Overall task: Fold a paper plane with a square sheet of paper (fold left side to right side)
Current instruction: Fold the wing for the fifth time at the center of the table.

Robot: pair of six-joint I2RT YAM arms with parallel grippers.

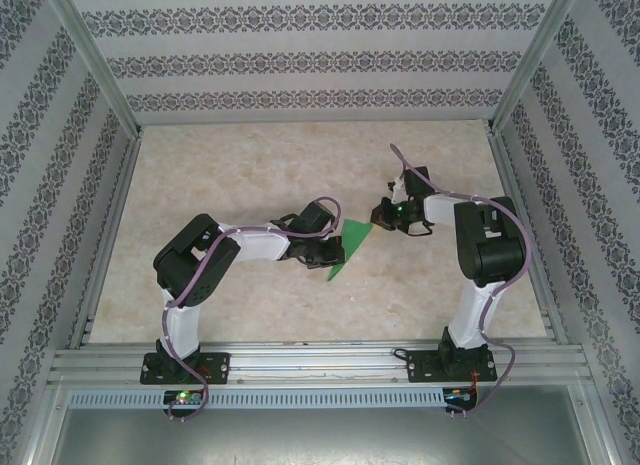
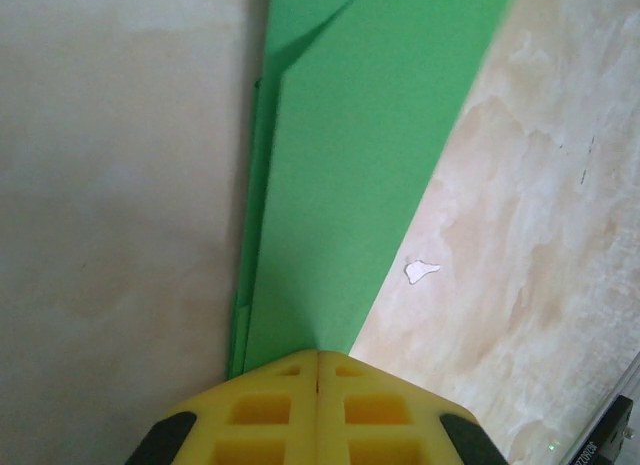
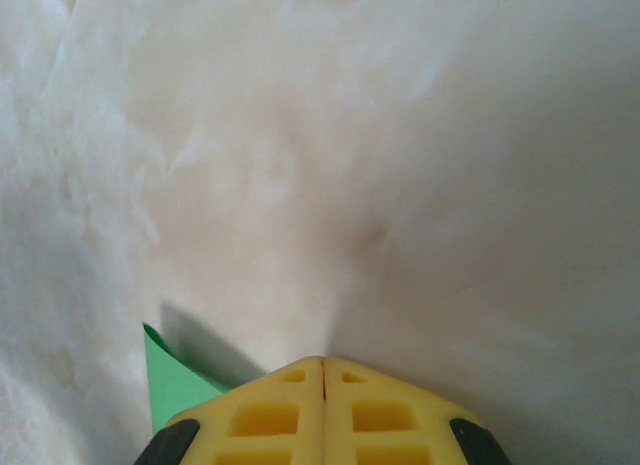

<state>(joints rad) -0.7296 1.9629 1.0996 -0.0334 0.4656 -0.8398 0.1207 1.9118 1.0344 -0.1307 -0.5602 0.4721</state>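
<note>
yellow jaws pressed together on both: left arm (image 1: pixel 250 247) bent low over the paper plane (image 2: pixel 350 185), right arm (image 1: pixel 485 250) beside it.

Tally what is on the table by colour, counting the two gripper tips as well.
Green: 1, the folded green paper
White: 1, a small white scrap
Yellow: 2, the fingertips of the left gripper and the right gripper, both shut
Total: 4
</note>
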